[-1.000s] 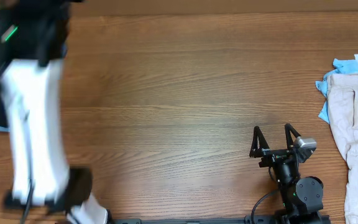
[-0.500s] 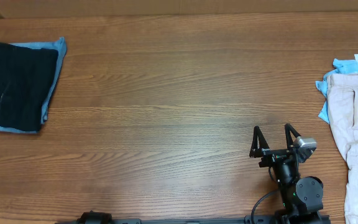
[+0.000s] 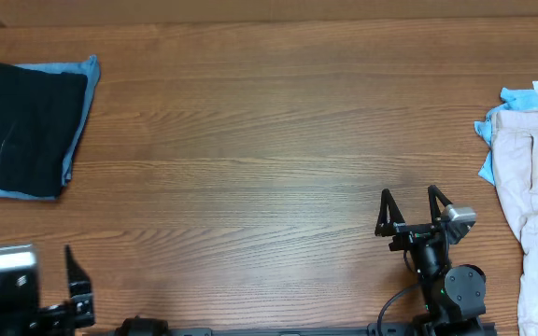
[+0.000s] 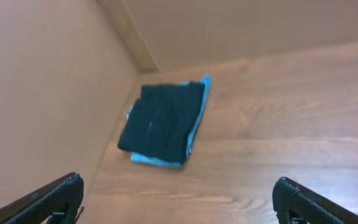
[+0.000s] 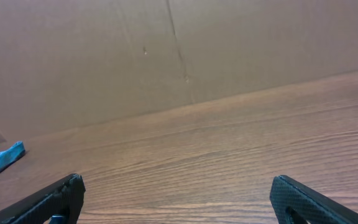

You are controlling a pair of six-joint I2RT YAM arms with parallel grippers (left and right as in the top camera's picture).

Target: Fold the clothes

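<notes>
Currently left gripper (image 4: 178,183) and right gripper (image 3: 409,193) gape empty; pinching one layer could bunch beige clothes (image 3: 530,187) right of the latter.

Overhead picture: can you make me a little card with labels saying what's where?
Left stack: folded black garment lying on a blue piece, at the far-left side of the table
Right pile: rumpled beige garment over a light-blue piece, at the right edge
Left end effector: open, holding nothing, by the front-left corner
Right end effector: open, holding nothing, front right, apart from the pile
</notes>
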